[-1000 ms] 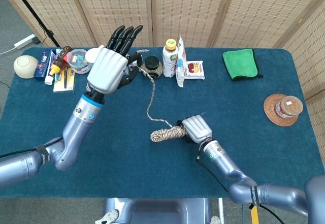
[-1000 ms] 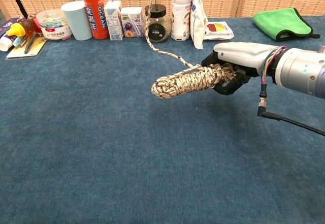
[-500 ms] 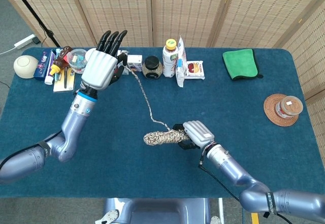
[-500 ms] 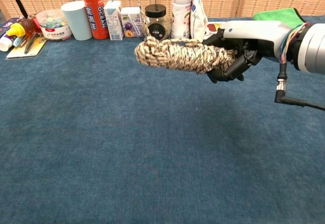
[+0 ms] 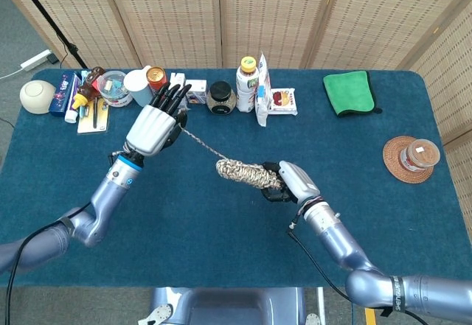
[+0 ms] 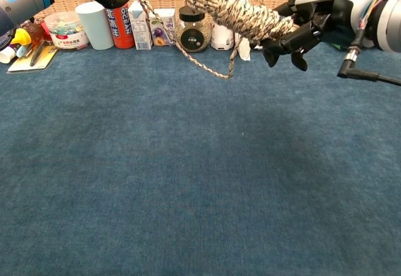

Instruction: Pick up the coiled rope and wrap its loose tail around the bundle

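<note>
Rope bundle [image 5: 241, 172] in right hand's fingers [image 5: 271, 186]

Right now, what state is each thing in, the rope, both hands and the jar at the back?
Rope bundle: lifted off the table, coiled.
Loose tail: stretched between bundle and left hand.
Right hand: grips the bundle.
Left hand: holds the tail.
Jar: upright, lid on.

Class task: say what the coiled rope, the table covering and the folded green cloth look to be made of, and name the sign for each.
Coiled rope: braided fibre, matte; speckled tan and dark strands show the weave.
Table covering: likely felt or short-pile carpet; dull blue, fuzzy grain.
Green cloth: probably microfibre or terry; soft folded edges, no shine.
</note>
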{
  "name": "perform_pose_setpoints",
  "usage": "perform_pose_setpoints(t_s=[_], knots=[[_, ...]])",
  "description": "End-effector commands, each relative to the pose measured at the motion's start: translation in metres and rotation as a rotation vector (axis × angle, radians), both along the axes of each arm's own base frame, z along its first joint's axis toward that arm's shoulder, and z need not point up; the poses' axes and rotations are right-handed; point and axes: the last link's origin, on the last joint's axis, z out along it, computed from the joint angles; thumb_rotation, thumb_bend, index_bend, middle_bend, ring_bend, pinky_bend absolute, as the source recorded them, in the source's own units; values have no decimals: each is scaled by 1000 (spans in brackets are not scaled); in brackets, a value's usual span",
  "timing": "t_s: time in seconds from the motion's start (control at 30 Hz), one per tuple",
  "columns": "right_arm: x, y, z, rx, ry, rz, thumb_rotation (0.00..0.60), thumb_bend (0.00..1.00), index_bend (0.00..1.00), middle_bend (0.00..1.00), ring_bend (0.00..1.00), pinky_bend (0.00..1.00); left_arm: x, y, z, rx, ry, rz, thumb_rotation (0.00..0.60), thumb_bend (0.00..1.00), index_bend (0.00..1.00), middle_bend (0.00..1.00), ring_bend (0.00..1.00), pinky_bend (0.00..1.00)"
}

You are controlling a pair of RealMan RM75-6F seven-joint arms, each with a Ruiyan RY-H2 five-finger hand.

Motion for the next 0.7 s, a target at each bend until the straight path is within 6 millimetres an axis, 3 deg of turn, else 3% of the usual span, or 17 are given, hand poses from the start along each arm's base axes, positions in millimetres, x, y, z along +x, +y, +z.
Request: perform_pose_setpoints(t_s=[0.03,0.2,0.43,0.7], knots=[[11,-7,2,-58,16,-28,600,748,627,617,483,702,-9,-10,-6,-26,19,-25,600,441,649,0,0,0],[9,-25,-3,-152,109,-101,600,785,637,628,501,711,-17,-33,-15,-88,37,-87,600,441,649,0,0,0],[18,-35,-18,-157,171,-196,600,800,639,632,510,715,-9,-60,-23,-159,15,-164,600,442,649,0,0,0],[21,-45,-38,-185,275,-192,600,801,639,632,510,716,8,-72,-12,-170,-31,-221,600,441,650,0,0,0]])
